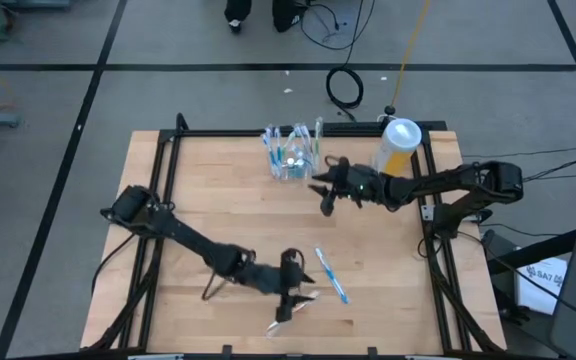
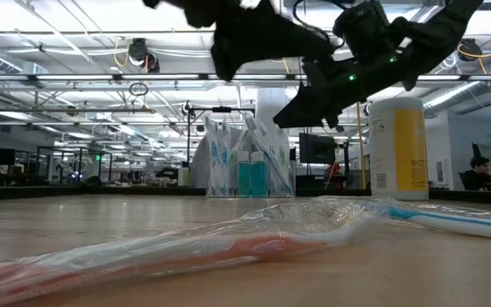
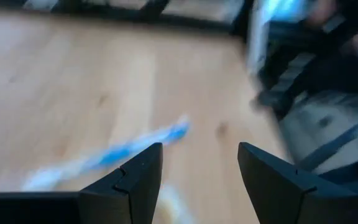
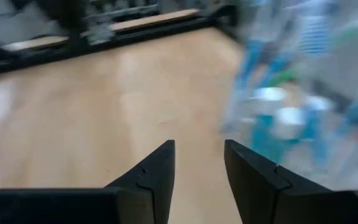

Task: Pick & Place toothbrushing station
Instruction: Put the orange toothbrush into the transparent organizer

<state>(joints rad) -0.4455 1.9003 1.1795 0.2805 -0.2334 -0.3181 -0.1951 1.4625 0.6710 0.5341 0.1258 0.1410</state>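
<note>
The toothbrushing station is a clear plastic holder with several toothbrushes and small tubes in it. It stands on its base at the table's far middle and also shows in the low view. My right gripper is open and empty, just to the right of and nearer than the holder, which shows blurred ahead of its fingers. My left gripper is open and empty above the table's near middle. It hangs over a wrapped red toothbrush that lies flat on the table.
A yellow canister with a white lid stands at the far right, behind my right arm. A blue toothbrush and the wrapped red one lie near the front edge. A black frame borders the table.
</note>
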